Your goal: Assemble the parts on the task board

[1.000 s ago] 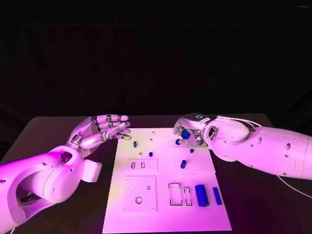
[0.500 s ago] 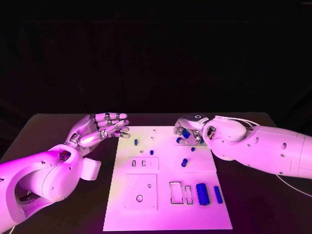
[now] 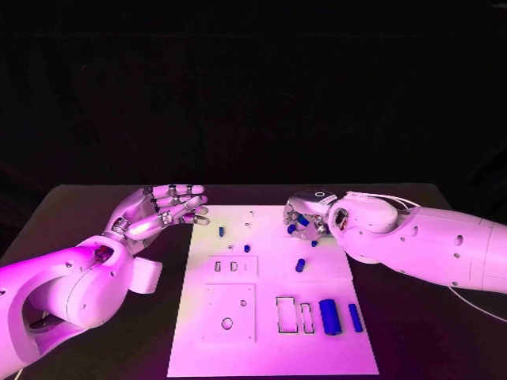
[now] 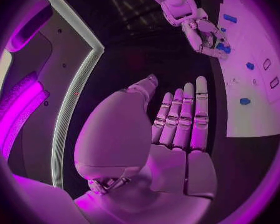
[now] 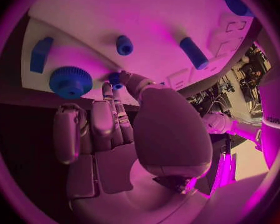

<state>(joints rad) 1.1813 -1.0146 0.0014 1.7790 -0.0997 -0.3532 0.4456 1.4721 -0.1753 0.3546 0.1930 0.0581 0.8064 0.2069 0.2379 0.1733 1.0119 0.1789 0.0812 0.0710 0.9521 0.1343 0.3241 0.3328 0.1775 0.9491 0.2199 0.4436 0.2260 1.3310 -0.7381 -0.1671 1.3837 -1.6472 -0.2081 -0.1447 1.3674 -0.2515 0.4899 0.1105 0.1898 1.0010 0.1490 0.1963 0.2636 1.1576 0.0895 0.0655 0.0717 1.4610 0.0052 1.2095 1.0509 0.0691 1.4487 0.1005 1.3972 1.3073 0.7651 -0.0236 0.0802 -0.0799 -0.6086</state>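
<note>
Meanwhile your right robot hand (image 3: 307, 219) has dipped slightly at the task board's (image 3: 271, 348) far right corner, fingertips (image 5: 115, 79) pinching a small blue part (image 5: 115, 78) beside the blue gear (image 5: 70, 81); seating looks imminent. Your left robot hand (image 3: 162, 209) stays spread, empty, off the board's far left corner.

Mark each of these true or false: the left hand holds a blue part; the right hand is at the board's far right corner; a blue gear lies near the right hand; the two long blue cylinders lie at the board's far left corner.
1. The left hand holds a blue part. False: it holds nothing and hovers open beside the task board.
2. The right hand is at the board's far right corner. True.
3. A blue gear lies near the right hand. True.
4. The two long blue cylinders lie at the board's far left corner. False: they lie near its near right corner.
</note>
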